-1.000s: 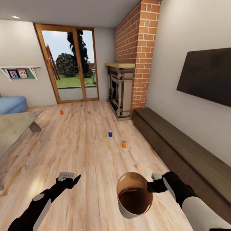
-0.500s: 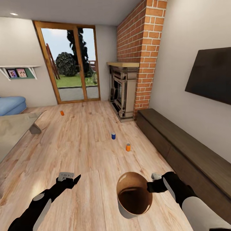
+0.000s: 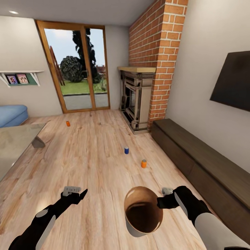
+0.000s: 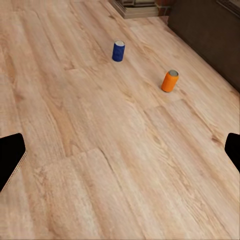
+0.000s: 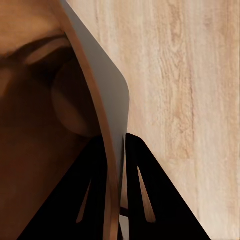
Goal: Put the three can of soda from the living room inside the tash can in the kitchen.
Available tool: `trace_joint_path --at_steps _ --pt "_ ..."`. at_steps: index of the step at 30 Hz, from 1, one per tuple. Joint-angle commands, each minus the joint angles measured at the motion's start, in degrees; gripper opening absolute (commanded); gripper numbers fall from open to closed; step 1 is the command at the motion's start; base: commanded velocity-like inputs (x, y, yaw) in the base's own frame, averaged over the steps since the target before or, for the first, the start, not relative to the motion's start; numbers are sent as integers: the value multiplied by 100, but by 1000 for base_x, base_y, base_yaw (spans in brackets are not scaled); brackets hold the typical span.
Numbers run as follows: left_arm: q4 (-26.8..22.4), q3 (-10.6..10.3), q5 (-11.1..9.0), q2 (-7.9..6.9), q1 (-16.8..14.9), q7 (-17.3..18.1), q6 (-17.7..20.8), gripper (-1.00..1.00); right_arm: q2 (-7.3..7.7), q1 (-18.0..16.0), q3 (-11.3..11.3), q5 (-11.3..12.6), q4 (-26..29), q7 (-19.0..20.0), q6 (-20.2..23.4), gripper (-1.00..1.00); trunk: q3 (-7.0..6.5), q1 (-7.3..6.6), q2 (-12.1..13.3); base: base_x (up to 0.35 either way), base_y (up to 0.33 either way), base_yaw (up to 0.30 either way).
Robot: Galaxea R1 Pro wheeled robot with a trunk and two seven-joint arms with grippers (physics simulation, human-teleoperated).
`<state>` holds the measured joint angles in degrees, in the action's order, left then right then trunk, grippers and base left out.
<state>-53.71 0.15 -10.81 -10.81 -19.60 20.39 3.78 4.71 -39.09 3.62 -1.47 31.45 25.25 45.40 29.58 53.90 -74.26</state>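
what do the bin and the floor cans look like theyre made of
The bin looks like thin metal or glossy plastic: coppery sheen inside, paler outside, thin rim pinched by the right gripper. The blue can and orange can look like painted metal with silvery tops, though renders leave this open.

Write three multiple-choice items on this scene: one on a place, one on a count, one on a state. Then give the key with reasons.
1. Where are the cans?
A. On the wood floor
B. On the low cabinet
C. Inside the bin

2. How many cans are orange?
A. None
B. Two
C. Three

3. What is the right gripper doing?
A. Hanging open
B. Clamped on the bin's rim
C. Holding a can

Key: 1 A, the blue can and both orange cans stand on the floor. 2 B, two orange, one blue. 3 B, the right gripper pinches the wall of the bin.
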Motion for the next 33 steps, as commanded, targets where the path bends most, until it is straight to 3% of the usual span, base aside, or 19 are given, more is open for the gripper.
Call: trace_joint_path --at_steps 1,15,33 --pt "0 1 0 0 0 0 0 100 -2 -2 -10 128 1 42 30 -100 0 0 0 256 192 0" --pt "0 -6 0 0 0 -7 0 100 -13 -2 -10 192 1 42 30 -100 31 0 0 256 192 -10" --pt "9 -7 0 0 0 -8 -9 100 -5 -2 -69 199 1 42 72 -100 121 0 0 256 191 -194"
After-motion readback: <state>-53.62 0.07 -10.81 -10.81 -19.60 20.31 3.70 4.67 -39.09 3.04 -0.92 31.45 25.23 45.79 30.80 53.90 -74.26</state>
